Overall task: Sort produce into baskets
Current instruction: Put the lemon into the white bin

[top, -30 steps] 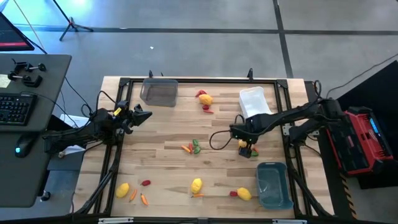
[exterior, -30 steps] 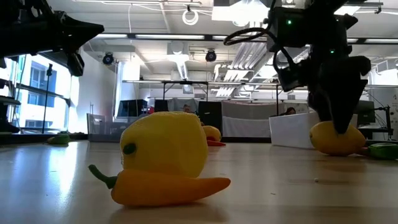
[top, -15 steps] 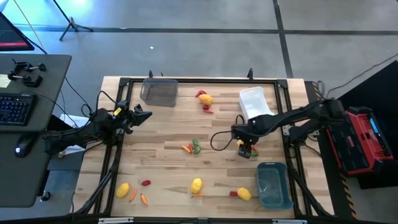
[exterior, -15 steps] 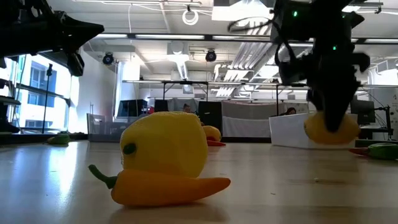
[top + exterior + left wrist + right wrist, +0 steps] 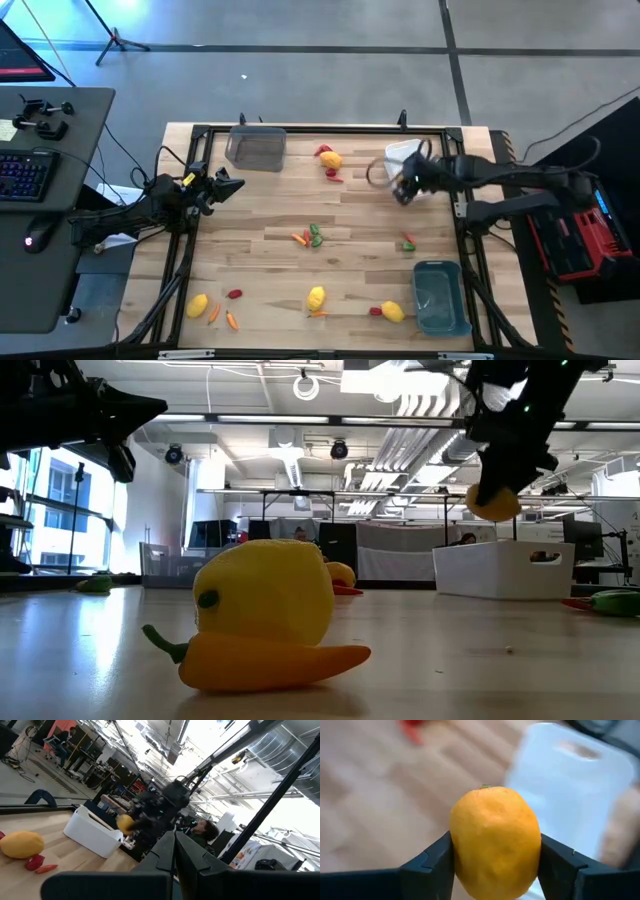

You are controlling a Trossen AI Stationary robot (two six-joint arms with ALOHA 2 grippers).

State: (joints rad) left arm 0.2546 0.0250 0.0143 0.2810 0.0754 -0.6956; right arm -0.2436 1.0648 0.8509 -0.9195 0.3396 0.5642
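Note:
My right gripper (image 5: 404, 186) hangs above the table at the near left corner of the white basket (image 5: 406, 160), shut on a yellow-orange fruit (image 5: 495, 840). In the low view the fruit (image 5: 493, 503) is high above the white basket's rim (image 5: 505, 568). My left gripper (image 5: 238, 183) waits, shut, over the table's left side. The clear grey basket (image 5: 256, 148) stands at the far edge and the blue-grey basket (image 5: 440, 297) at the near right. My right gripper pinches the fruit between its two fingers, one on each of its opposite sides (image 5: 456, 851). The fingers come slanting down from the table's right. The fruit is lifted clear of the table, its stem end (image 5: 485, 786) pointing away from the gripper.
Loose produce lies about: a yellow fruit with red pieces (image 5: 330, 160) at the far middle, a carrot and green pepper (image 5: 310, 236) at the centre, a small pepper (image 5: 407, 242), yellow fruits (image 5: 316, 296) (image 5: 392, 312) (image 5: 198, 304) along the near edge. A black frame (image 5: 300, 130) rims the table.
My right gripper has taken hold of the yellow-orange fruit where it lay on the table's right middle. It has lifted it clear and carried it up and toward the far edge, to the white basket, turning its wrist. A small pepper stays where the fruit lay.

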